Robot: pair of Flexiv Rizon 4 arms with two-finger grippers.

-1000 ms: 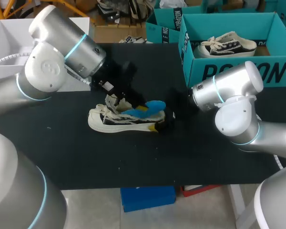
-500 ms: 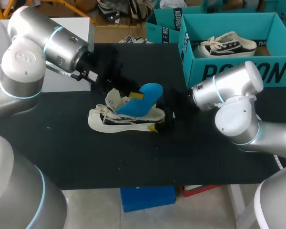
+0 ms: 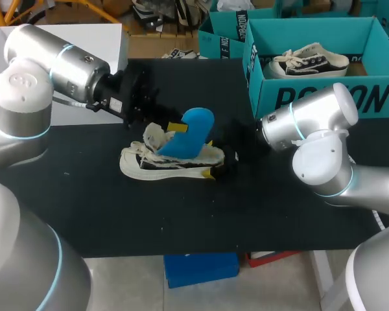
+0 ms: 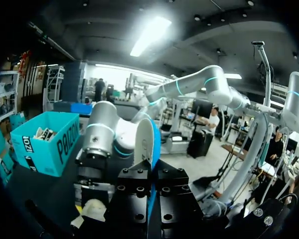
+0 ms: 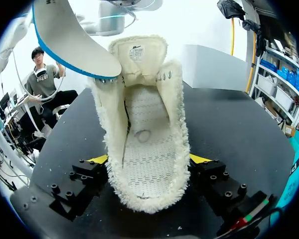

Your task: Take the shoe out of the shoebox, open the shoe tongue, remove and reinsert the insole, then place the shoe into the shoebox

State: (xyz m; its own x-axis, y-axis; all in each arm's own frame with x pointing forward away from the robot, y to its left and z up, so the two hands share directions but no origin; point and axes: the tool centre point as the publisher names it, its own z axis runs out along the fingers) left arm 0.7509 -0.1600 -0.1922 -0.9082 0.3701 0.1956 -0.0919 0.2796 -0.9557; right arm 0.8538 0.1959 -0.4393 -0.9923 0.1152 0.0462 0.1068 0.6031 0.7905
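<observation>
A white low-top shoe (image 3: 168,162) lies on its sole on the black table (image 3: 117,207), lined with fuzzy cream fleece (image 5: 144,129). My right gripper (image 3: 222,167) is at its heel, and in the right wrist view that gripper (image 5: 148,159) has both yellow tips pressed against the heel's sides. My left gripper (image 3: 175,127) is shut on the blue insole (image 3: 190,133), which stands nearly upright above the shoe's opening. In the left wrist view the insole (image 4: 148,144) shows edge-on between the fingers. From the right wrist, the insole (image 5: 70,40) hangs over the tongue.
The teal shoebox (image 3: 318,97) stands at the back right with a second shoe (image 3: 308,61) inside. Another teal box (image 3: 223,35) sits behind it. A white box (image 3: 107,35) is at the back left. The table's front half is bare.
My left arm drew back to the left and lifted the insole out of the shoe, from lying along it to standing upright. The right arm and the shoe kept still.
</observation>
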